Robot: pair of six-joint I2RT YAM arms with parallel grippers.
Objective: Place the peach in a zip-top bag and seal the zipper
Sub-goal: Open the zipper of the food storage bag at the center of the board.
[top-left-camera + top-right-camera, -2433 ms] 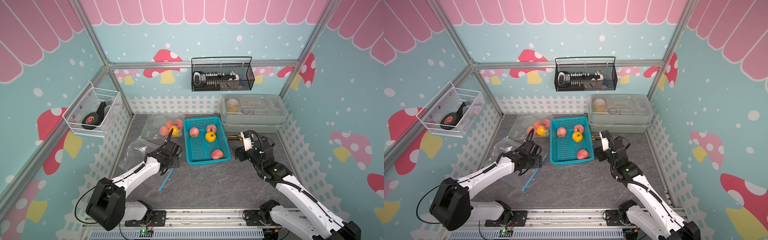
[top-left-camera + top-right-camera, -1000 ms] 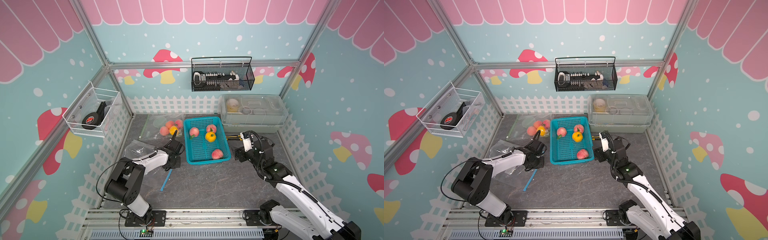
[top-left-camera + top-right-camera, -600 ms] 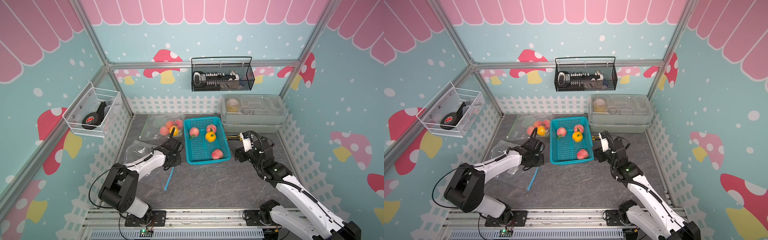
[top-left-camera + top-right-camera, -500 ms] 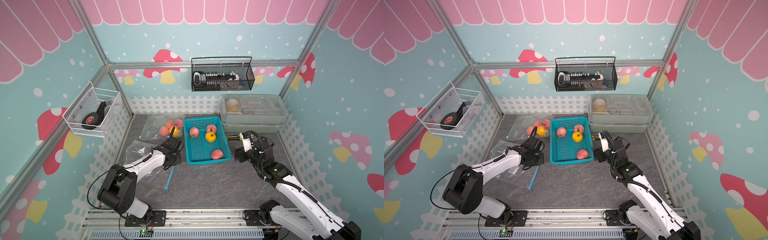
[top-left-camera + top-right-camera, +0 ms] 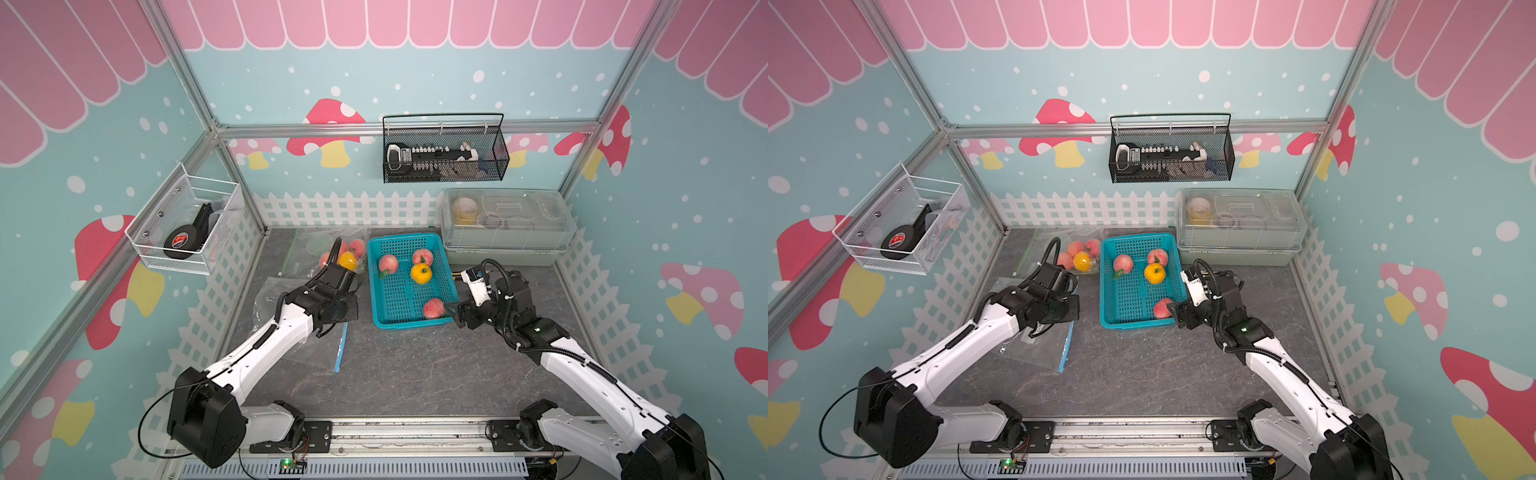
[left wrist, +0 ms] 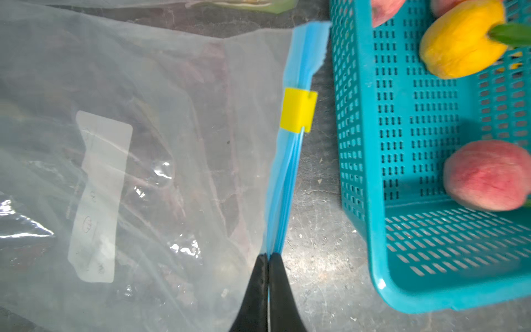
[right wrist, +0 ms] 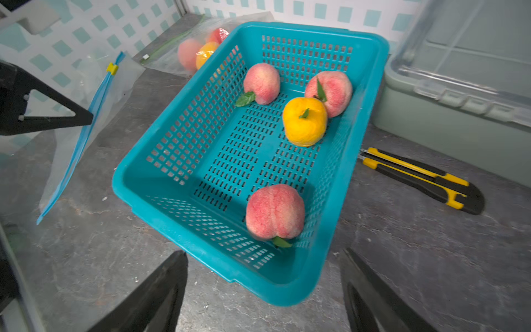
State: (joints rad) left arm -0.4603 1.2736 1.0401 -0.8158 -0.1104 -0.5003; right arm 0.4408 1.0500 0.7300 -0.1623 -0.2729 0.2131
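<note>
Peach (image 7: 274, 211) lay in the near right corner of the teal basket (image 5: 409, 325), not yet lifted, so by my reading you had both the loading and the sealing ahead. Your right gripper (image 7: 263, 251) hung just right of it, jaws spread wide and empty. Left of the basket, your left gripper (image 6: 268, 258) was pressed together on the blue zipper strip (image 6: 287, 178) of the flat zip-top bag (image 6: 143, 143), with the yellow slider (image 6: 297, 110) farther along. Around them ran a grey stone-look worktop (image 5: 415, 374), a white picket fence (image 5: 345, 208) and mushroom-print walls (image 5: 415, 83).

Overhead stereo pair; close wrist views
</note>
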